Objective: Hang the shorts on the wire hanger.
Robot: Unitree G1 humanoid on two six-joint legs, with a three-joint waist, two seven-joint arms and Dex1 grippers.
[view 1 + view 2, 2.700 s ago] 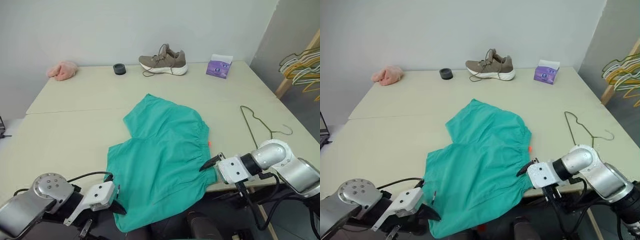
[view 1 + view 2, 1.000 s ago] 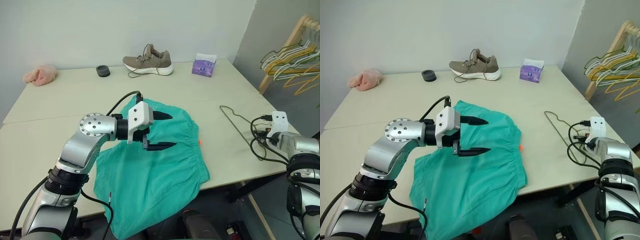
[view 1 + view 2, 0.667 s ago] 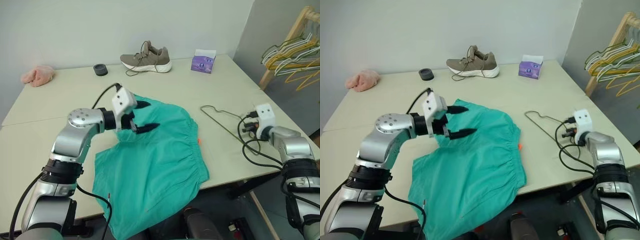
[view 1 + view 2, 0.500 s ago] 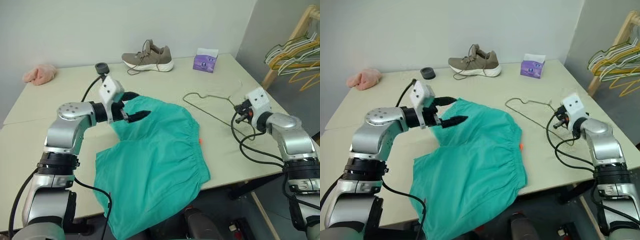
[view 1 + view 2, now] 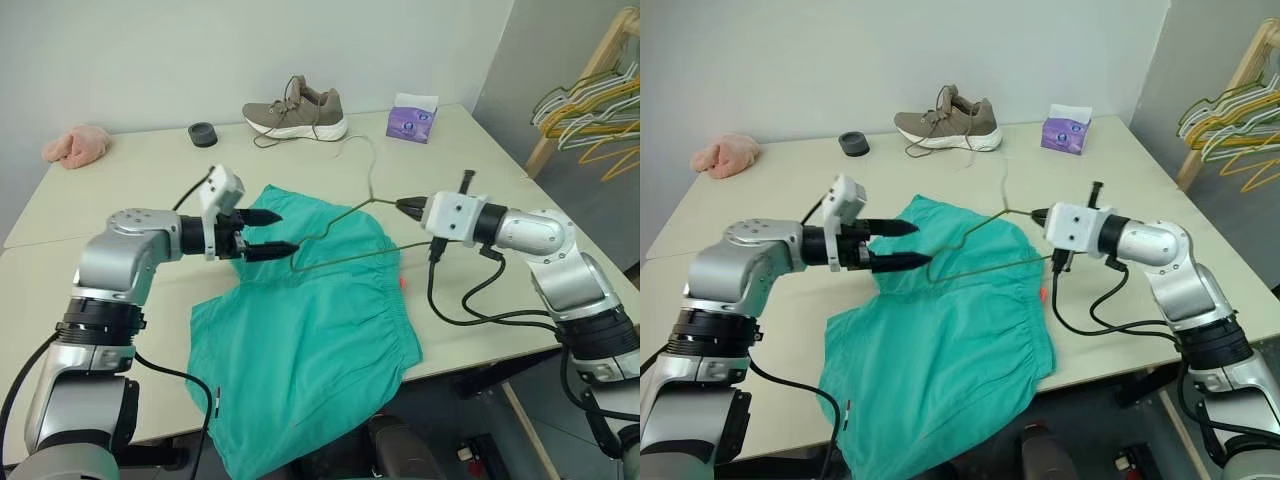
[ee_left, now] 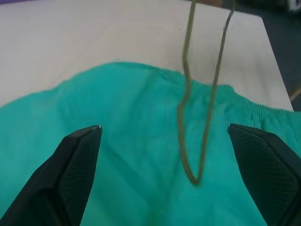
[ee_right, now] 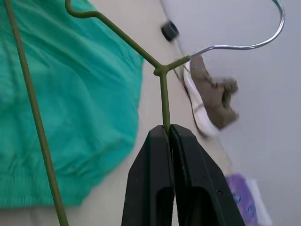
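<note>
Your shorts lie flat mid-desk, front leg drooping over the near edge. Your right hand is pinching the wire hanger above them; the left hand hovers spread wide by its tip. Sneaker, tissue box, black ring and pink cloth sit well back.

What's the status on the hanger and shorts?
Right gripper shut on the wire hanger, held above the shorts. Left gripper open, empty, at the hanger's far corner. Shorts flat on the table. Nothing in the way.
</note>
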